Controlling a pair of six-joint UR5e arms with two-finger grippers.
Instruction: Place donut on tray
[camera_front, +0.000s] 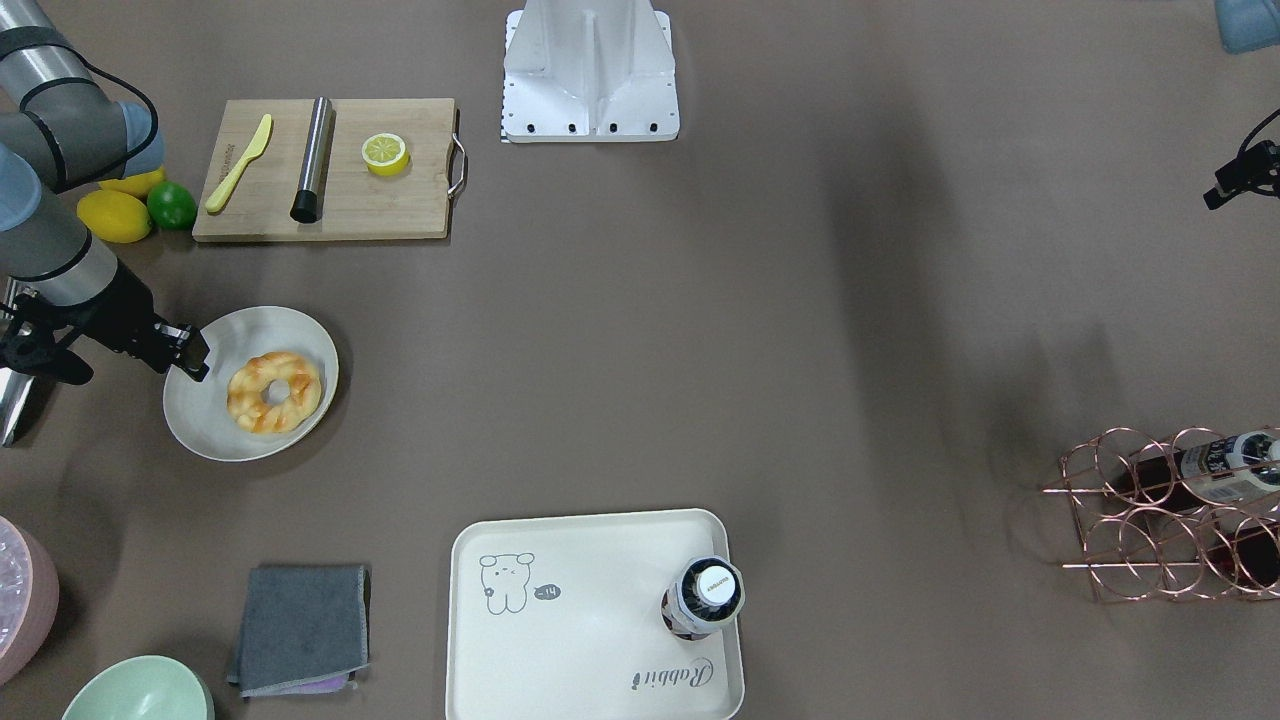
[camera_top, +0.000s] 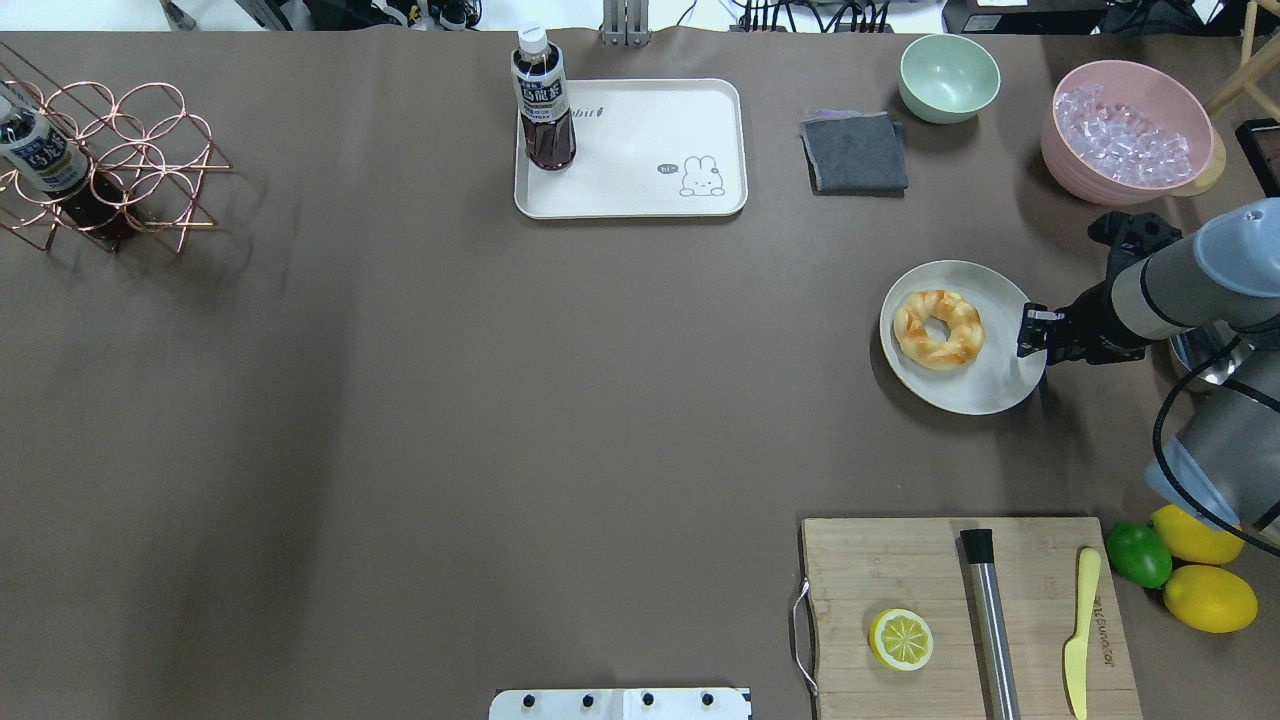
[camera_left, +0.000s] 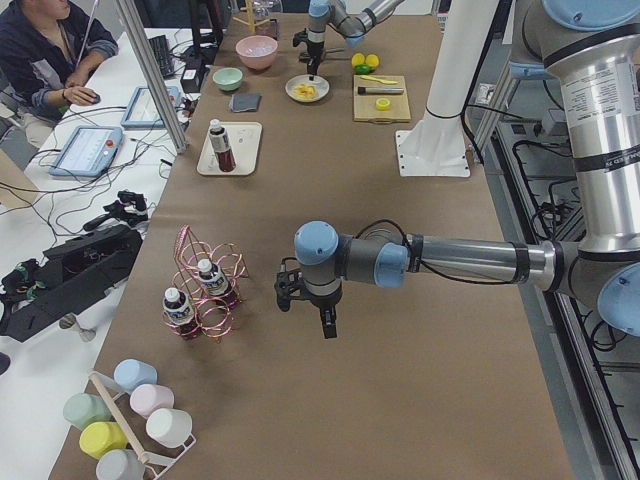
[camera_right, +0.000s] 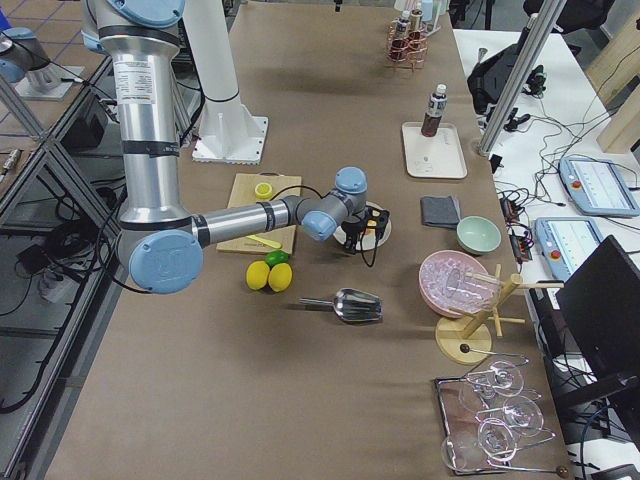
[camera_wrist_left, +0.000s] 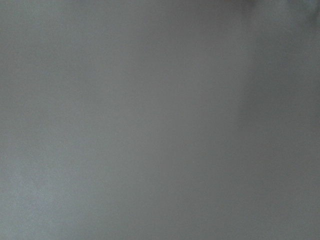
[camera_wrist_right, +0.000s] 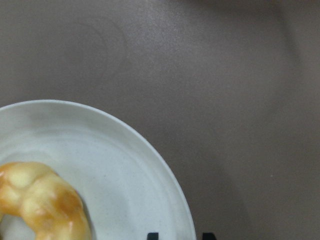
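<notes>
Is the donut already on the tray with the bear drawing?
No, the donut lies on the round plate, well apart from the tray.

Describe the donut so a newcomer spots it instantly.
On the robot's right, past the wooden cutting board, sits a round off-white plate. The donut lies on it, near the right hand. It is a golden twisted ring with a hole, unlike the flat halved lemon on the board.
</notes>
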